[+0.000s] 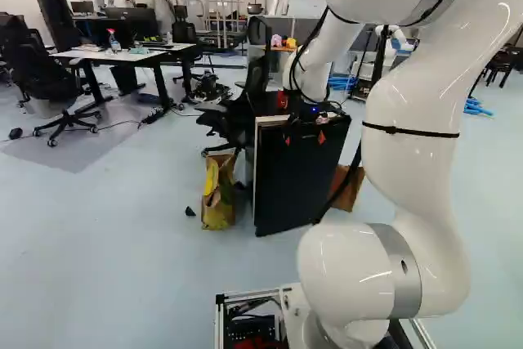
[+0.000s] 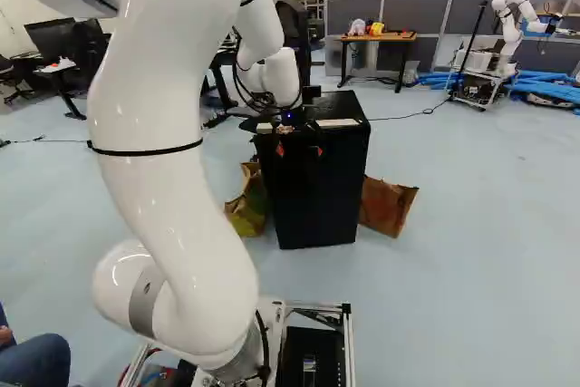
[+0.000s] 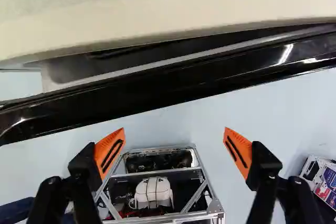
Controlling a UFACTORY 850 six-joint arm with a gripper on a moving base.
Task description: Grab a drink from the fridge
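The black fridge point(image 1: 298, 177) stands upright on the floor ahead of the base, also the dark box point(image 2: 317, 192) in the right base view. My gripper point(image 2: 300, 149) is at its upper front, orange pads showing against the dark face. In the wrist view the gripper point(image 3: 174, 142) is open, nothing between its fingers. Just ahead of the fingertips runs the glossy black upper edge of the fridge front point(image 3: 173, 87), with a pale top slab point(image 3: 168, 11) beyond it. A narrow gap lies between the two, widening toward one end. No drink is visible.
Paper bags point(image 1: 218, 194) point(image 2: 387, 206) stand on either side of the fridge. An office chair point(image 1: 233, 112) is close behind it. The base frame point(image 3: 157, 166) shows below the gripper. Desks and chairs stand farther off; another robot point(image 2: 509, 24) is at the far right.
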